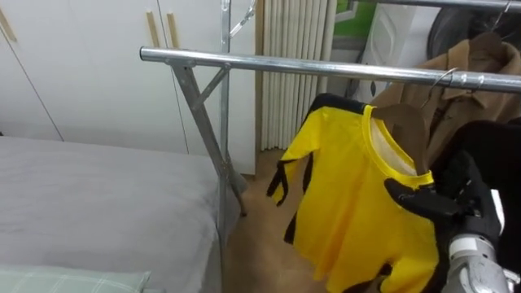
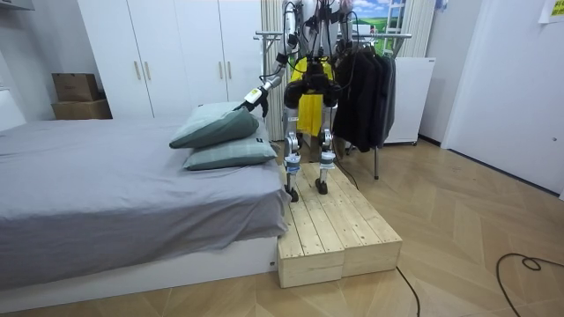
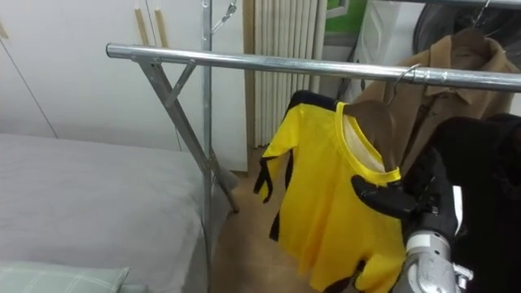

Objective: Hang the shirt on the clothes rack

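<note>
No text, label, number or sign can be read on anything in the views.
</note>
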Controlling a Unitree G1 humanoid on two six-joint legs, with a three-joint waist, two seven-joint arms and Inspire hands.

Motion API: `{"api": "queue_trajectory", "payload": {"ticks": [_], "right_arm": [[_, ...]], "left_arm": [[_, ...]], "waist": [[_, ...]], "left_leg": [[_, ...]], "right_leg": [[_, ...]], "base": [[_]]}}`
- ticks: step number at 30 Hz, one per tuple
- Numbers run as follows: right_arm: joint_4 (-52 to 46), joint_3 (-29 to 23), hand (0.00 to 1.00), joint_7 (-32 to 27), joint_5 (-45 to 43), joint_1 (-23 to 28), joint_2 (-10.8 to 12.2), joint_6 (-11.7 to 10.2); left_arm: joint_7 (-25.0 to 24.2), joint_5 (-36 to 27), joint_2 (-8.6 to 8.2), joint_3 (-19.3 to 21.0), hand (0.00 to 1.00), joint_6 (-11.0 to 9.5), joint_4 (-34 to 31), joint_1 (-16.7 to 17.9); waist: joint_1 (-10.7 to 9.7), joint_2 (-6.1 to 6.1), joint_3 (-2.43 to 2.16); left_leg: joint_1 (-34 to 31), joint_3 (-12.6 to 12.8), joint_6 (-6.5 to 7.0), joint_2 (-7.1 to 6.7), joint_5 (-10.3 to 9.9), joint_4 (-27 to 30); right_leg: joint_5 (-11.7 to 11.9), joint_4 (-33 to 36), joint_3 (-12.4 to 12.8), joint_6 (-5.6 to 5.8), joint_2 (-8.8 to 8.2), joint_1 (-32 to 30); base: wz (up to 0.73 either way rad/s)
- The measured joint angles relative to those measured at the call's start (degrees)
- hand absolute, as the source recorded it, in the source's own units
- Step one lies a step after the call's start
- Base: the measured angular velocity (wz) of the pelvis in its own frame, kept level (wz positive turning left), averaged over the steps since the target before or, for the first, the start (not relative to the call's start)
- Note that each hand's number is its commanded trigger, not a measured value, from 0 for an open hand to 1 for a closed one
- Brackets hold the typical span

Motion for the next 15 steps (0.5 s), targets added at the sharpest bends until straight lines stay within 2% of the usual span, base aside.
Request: {"api": "queue_trajectory", "payload": {"ticks": [6, 15], "right_arm": [[-2.4, 0.0, 0.00, -1.3, 0.0, 0.2, -0.1, -1.0], [-2.4, 0.0, 0.00, -1.7, 0.0, 0.2, -0.1, -1.3]], "left_arm": [[0.1, 0.0, 0.00, 0.0, 0.00, 0.0, -0.1, 0.0], [0.1, 0.0, 0.01, 0.0, 0.00, 0.0, -0.1, 0.0]], "waist": [[-0.1, 0.05, -0.03], [-0.2, 0.07, -0.04]], "left_leg": [[-0.1, 0.0, 0.00, 0.01, 0.0, 0.0], [-0.1, 0.0, 0.00, 0.01, 0.0, 0.0]], "right_leg": [[0.0, 0.0, -0.2, -0.02, -0.03, 0.0], [0.0, 0.0, -0.2, -0.02, -0.01, -0.1]], "base": [[0.00], [0.00]]}}
